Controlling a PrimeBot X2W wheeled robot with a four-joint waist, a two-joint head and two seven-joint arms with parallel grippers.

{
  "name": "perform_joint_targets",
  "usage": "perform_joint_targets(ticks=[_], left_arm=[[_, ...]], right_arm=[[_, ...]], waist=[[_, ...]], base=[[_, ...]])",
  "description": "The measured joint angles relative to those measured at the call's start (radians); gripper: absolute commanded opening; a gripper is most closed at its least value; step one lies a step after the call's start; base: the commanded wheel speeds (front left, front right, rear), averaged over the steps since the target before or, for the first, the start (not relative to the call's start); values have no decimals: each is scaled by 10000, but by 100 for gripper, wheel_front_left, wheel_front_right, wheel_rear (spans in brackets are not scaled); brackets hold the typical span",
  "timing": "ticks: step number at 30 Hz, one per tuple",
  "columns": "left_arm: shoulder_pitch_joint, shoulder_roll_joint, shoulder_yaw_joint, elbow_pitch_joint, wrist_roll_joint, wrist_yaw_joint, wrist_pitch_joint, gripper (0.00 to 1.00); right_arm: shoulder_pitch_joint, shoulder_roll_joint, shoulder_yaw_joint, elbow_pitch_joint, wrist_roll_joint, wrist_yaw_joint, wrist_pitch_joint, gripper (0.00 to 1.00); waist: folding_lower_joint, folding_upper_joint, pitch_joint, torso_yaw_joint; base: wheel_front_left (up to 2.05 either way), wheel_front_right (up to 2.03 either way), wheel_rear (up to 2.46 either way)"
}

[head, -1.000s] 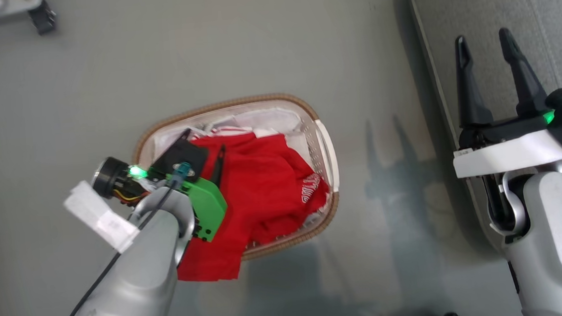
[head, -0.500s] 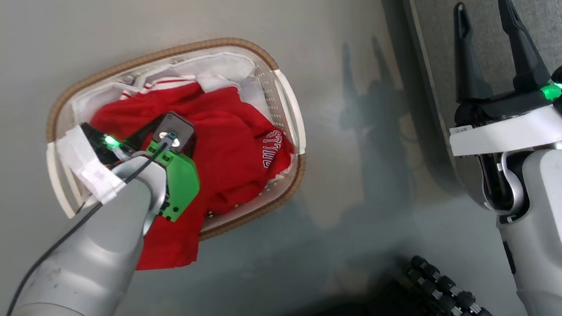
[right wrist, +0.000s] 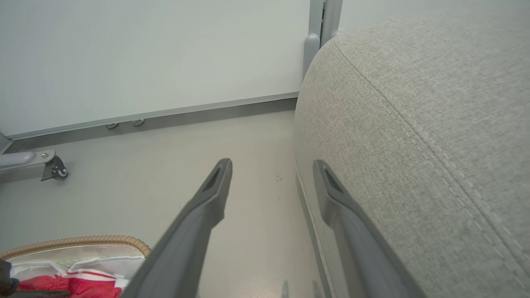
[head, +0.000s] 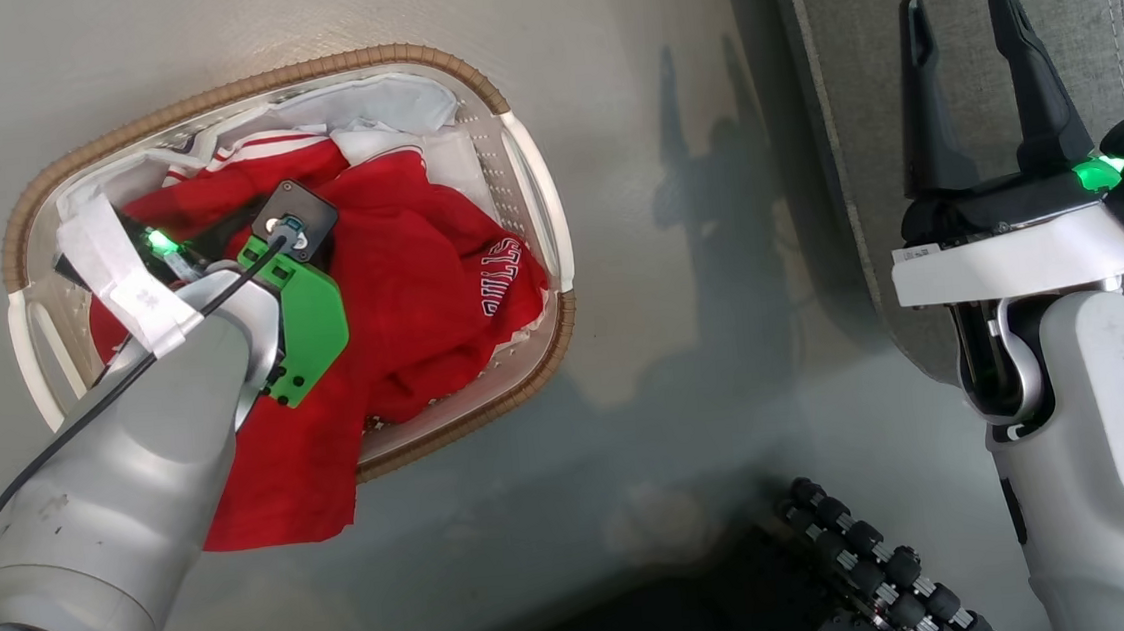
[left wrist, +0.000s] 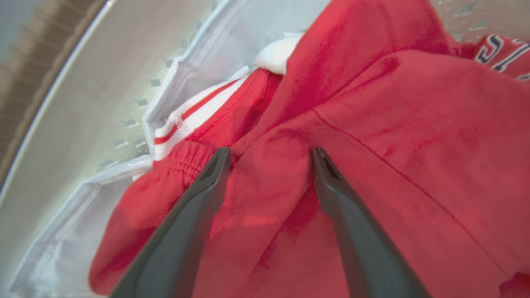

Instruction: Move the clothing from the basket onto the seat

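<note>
Red clothing (head: 419,287) with white lettering fills the cream basket (head: 243,85); one red garment hangs over its near rim onto the floor (head: 275,489). My left wrist (head: 289,227) reaches down into the basket and covers its own fingers. In the left wrist view the left gripper (left wrist: 269,155) is open, its tips pressed into the red clothing (left wrist: 372,145), with a fold of fabric between the fingers. A white-striped hem (left wrist: 186,120) lies beside the left finger. My right gripper (head: 954,9) stands open above the edge of the grey seat (head: 852,52), holding nothing (right wrist: 271,165).
White cloth lining (head: 375,104) lies against the basket's far wall. Grey floor (head: 625,100) separates basket and seat. My base with black rollers (head: 862,553) sits at the bottom. In the right wrist view a wall and a castered metal leg (right wrist: 54,167) stand beyond.
The head camera has tilted, shifting the whole picture. My left gripper has gone down from above the basket into the red clothing. The right gripper has kept its open pose.
</note>
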Motion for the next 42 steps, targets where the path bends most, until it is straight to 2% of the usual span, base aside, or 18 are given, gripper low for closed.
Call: perform_joint_targets(ticks=[7, 8, 9, 10, 11, 18, 26, 34, 42], left_arm=[[-88, -75, -374, 499, -203, 0, 570, 100], [-88, -84, -416, 520, -265, 0, 629, 85], [-87, -90, -466, 531, -326, 0, 702, 49], [-83, -92, -527, 531, -428, 0, 740, 31], [-81, -92, -587, 527, -497, 0, 757, 0], [36, -96, -966, 322, -869, 0, 481, 0], [537, -410, -1030, -21, -1388, 0, -591, 0], [1157, -874, -1083, -759, -2117, 0, -1728, 0], [1516, -1074, -1009, -1643, -2761, 0, -2171, 0]], right_arm=[[-9, 2, 79, 25, 29, 0, 0, 100], [-10, 0, 77, 33, 27, 0, 0, 100], [-10, 0, 71, 42, 27, 0, 0, 100], [-11, 0, 61, 54, 27, 0, 0, 100], [-12, 0, 52, 63, 27, 0, 0, 100], [-12, 2, -63, 213, -6, 0, 0, 100], [117, 6, -286, 454, -380, 0, 0, 100], [760, 8, -734, 849, -943, 0, 0, 100], [1758, 12, -980, 1197, -1346, 0, 0, 100]], waist=[[-1, 0, 23, 4], [-1, 0, 20, 8], [-1, 0, 15, 13], [-1, 0, 7, 21], [-1, 0, -2, 30], [-1, 0, -253, 167], [-1, 0, -975, 456], [-1, 0, -2170, 874], [-2, 0, -3730, 1344]], base=[[0, 0, 0], [0, 0, 0], [0, 0, 0], [0, 0, 0], [0, 0, 0], [0, 0, 0], [0, 0, 0], [0, 0, 0], [0, 0, 0]])
